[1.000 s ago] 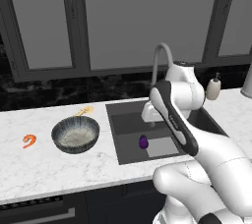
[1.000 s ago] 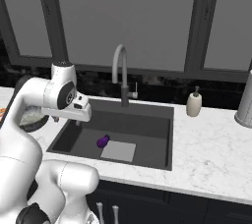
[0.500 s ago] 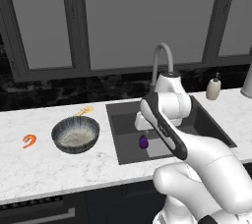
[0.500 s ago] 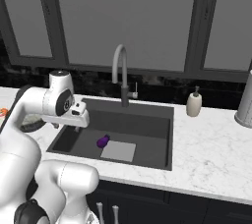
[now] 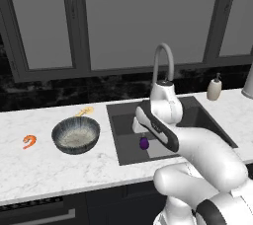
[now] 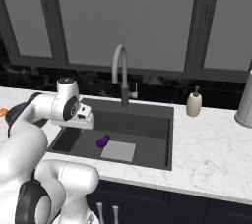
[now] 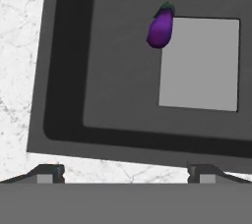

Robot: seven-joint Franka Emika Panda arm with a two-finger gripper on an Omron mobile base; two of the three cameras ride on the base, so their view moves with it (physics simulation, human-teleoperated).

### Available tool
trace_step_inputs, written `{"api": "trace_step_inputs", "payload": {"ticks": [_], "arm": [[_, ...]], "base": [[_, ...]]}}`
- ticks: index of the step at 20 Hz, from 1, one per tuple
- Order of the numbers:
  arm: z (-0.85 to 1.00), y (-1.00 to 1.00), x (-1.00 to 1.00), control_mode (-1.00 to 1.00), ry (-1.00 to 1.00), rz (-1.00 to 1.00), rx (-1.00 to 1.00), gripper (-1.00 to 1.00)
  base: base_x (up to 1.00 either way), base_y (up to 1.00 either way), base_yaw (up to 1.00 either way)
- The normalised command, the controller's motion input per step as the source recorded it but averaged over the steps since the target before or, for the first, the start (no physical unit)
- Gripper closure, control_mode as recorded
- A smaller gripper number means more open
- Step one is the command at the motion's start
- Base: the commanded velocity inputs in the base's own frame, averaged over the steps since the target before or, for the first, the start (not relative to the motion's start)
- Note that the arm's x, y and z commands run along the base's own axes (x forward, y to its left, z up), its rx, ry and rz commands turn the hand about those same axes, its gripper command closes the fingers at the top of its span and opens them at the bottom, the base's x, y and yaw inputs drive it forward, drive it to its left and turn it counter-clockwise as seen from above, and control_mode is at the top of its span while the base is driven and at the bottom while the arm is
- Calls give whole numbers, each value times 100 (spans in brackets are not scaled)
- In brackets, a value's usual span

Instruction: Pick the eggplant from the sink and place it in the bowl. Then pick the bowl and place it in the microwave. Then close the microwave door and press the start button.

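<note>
The gripper [image 7: 126, 171] hangs above the near left part of the sink [image 7: 69, 66], its two fingertips [image 7: 48, 173] spread wide apart with nothing between them; in the base views the hand's white block [image 6: 82, 118] sits over the basin's left side. Below and ahead, the eggplant [image 7: 160, 27] lies on the sink floor, its stem end pointing away from the hand and its side overlapping the corner of the lighter grey square patch [image 7: 199, 63]. From the left base view the eggplant [image 5: 144, 143] shows just under the forearm, partly shadowed, so its exact contact with the patch is hard to judge there. On the marble counter [image 5: 44, 169] to the sink's left stands the bowl [image 5: 75, 134], upright and apparently empty, with an orange shrimp [image 5: 29, 141] farther left. Behind the basin rises the curved faucet [image 6: 120, 73]; a soap dispenser [image 6: 194, 103] stands on the counter to its right.
</note>
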Motion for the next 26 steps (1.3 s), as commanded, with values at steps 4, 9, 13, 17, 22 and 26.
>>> {"api": "trace_step_inputs", "payload": {"ticks": [4,9,13,17,22,26], "arm": [[-21,-16,56,-100,1,0,0,-100],[-33,-18,39,-100,3,0,0,-100],[-49,-3,24,-100,0,-2,0,-100],[-46,-1,29,-100,0,-4,-1,-100],[-29,-10,34,-100,2,-6,0,-100],[-25,-12,38,-100,0,-4,0,-100]], "base": [[0,0,0],[0,0,0],[0,0,0],[0,0,0],[0,0,0],[0,0,0]]}}
